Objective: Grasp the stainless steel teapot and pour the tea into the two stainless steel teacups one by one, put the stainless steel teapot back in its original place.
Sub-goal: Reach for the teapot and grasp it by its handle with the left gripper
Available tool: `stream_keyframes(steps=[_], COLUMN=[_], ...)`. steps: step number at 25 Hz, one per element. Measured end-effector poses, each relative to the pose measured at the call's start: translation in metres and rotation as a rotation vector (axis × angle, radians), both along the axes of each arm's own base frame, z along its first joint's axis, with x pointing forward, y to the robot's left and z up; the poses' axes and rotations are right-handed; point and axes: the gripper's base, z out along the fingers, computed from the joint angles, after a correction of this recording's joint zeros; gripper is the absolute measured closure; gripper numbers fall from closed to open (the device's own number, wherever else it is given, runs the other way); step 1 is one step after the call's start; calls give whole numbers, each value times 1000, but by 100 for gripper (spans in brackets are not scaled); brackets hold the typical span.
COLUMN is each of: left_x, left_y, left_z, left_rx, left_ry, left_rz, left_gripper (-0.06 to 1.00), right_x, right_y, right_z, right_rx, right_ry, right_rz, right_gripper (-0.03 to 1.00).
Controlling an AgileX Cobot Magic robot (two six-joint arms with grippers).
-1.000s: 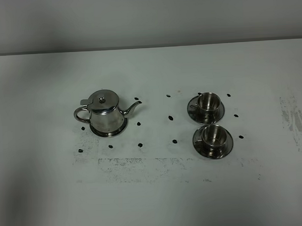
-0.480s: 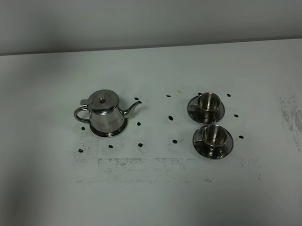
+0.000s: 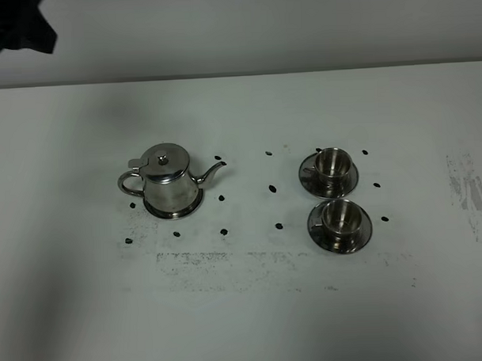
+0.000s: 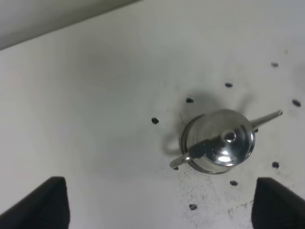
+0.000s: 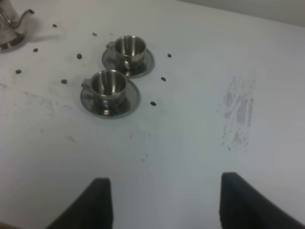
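The stainless steel teapot (image 3: pixel 168 180) stands with its lid shut on the flat steel disc (image 3: pixel 188 208) at the left of the table, spout pointing right. It also shows in the left wrist view (image 4: pixel 220 146). The tea is hidden. The two stainless steel teacups, the far one (image 3: pixel 331 161) and the near one (image 3: pixel 341 215), sit on saucers at the right. In the right wrist view (image 5: pixel 125 46) (image 5: pixel 108 84) no liquid shows in them. My left gripper (image 4: pixel 159 202) is open, high above and behind the teapot. My right gripper (image 5: pixel 167 200) is open, well short of the cups.
Black dots (image 3: pixel 272 188) mark the white table around the teapot and cups. Scuffed grey patches lie in front (image 3: pixel 228 264) and at the right edge (image 3: pixel 467 184). A dark part of the left arm (image 3: pixel 18 26) shows at the top left corner.
A dark part of the left arm has come into the exterior view at the top left corner. Teapot and cups have not moved.
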Motion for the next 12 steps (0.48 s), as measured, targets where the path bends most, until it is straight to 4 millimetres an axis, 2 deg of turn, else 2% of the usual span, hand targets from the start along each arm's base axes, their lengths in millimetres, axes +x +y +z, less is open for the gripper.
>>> stream_keyframes(steps=[4,6,12], left_x=[21,31,58], left_y=[-32,-39,-42], left_z=[-39,-58,-102], left_rx=[104,163,315], left_ry=[73,103,130], left_rz=[-51,-34,21], left_gripper=[25,26,26], right_x=[0,0,0], right_y=[0,0,0], right_z=[0,0,0], right_rx=[0,0,0], right_ry=[0,0,0], right_rz=[0,0,0], right_gripper=[49,49,49])
